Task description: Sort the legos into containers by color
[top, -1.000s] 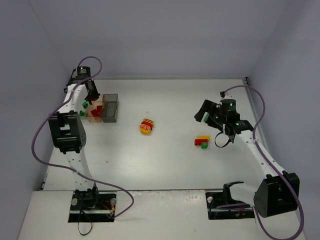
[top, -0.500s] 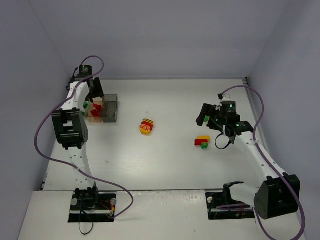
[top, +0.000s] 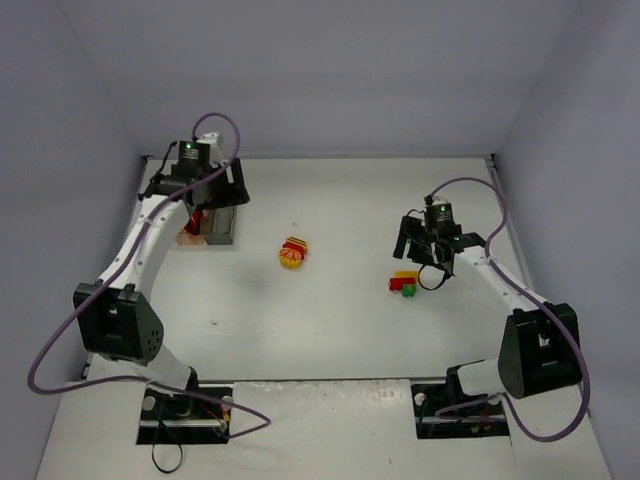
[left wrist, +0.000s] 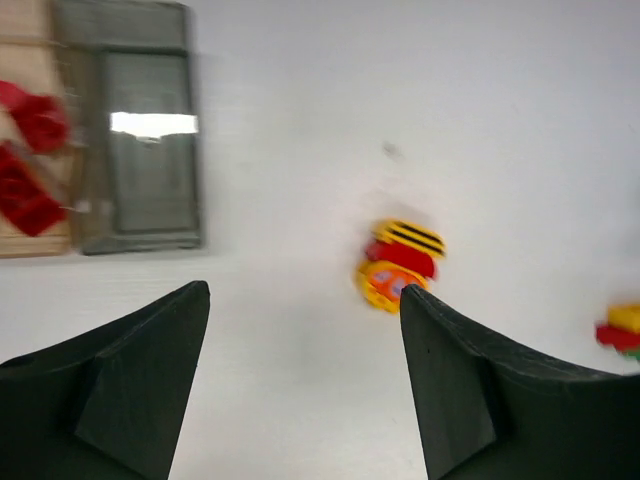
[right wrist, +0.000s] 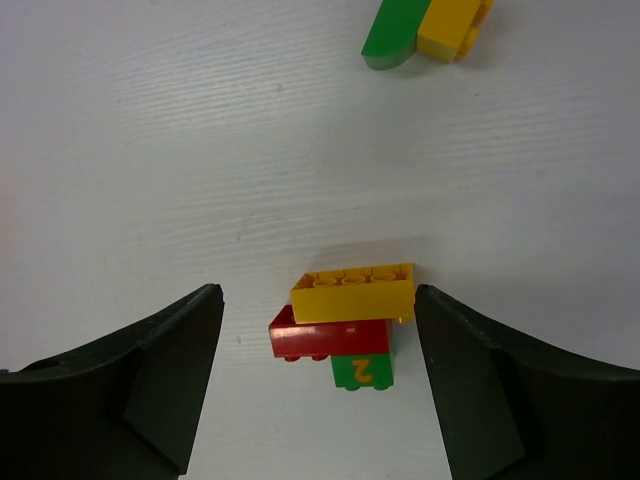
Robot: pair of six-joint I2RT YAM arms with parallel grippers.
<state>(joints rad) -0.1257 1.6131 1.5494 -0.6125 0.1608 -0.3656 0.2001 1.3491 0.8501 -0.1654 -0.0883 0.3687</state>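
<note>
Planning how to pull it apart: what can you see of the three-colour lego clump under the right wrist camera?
The clump is three glossy plastic bricks stuck together: a long yellow one, a red one against it, then a small green one bearing a yellow 2. It lies on the white table, apart from other legos, below the open right gripper, untouched.

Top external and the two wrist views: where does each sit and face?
Top external: high behind the bases, looking down on the table; left arm and right arm show.
Left wrist: looks down at containers and striped clump past the open left hand.
Right wrist: straight down on the yellow-red-green clump, framed by the open right hand.
Shared: top external sees both clumps.
</note>
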